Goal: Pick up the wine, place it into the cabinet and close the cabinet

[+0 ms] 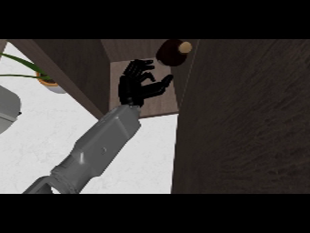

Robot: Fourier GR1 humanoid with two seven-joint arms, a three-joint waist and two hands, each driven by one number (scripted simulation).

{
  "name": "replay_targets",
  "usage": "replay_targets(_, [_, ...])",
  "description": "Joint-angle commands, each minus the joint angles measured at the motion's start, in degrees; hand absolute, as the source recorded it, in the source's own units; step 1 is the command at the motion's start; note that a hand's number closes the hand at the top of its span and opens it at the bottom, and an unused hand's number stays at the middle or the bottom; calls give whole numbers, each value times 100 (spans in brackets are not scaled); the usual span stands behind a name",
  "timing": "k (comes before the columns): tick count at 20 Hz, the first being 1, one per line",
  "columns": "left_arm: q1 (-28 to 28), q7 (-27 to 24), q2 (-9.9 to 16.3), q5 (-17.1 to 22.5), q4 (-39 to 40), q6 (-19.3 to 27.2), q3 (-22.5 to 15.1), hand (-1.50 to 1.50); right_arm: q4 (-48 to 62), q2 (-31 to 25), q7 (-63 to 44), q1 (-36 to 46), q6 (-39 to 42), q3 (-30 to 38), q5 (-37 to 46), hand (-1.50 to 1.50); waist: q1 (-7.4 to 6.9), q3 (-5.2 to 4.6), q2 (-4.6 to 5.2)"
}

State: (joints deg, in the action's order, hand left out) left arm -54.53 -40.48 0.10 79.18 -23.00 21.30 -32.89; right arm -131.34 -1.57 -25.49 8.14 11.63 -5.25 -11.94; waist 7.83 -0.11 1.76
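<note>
surface: white counter [144,154] | on it: potted plant [50,84], far left | cabinet shelf [158,102]: wine bottle [172,52]

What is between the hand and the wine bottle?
Nothing: in the head view, only bare cabinet interior separates the open hand from the wine bottle.

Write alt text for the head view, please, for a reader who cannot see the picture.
A black robot hand on a grey forearm reaches into an open wooden cabinet, fingers relaxed and holding nothing, just below a dark wine bottle seen from above inside. The dark cabinet door fills the right side; a potted plant stands on the white counter at left.
</note>
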Motion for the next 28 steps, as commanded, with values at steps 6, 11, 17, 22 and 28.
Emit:
replay_targets(6, [-123, -283, -10, 699, -122, 407, -300, -150, 10, -101, -57, 13, 70, 113, -139, -150, 38, 3, 2])
replay_targets(11, [-255, -354, -10, 799, 129, 537, -486, -150, 285, -25, 189, 70, 39, 54, 151, -150, -14, 4, 25])
replay_targets(17, [-612, -323, -10, 532, 215, 900, -999, -150, 180, 28, -56, 171, -62, 21, -21, -150, -58, 4, -7])
replay_targets(22, [-734, -309, -10, 469, 336, 764, -1170, -150, -11, 15, 76, -223, 55, -3, -108, -150, -95, 10, -15])
replay_targets(28, [-570, -723, -10, 666, -232, 1163, -1395, -150, 216, 49, 222, -137, 10, -62, 200, -150, -196, 9, -40])
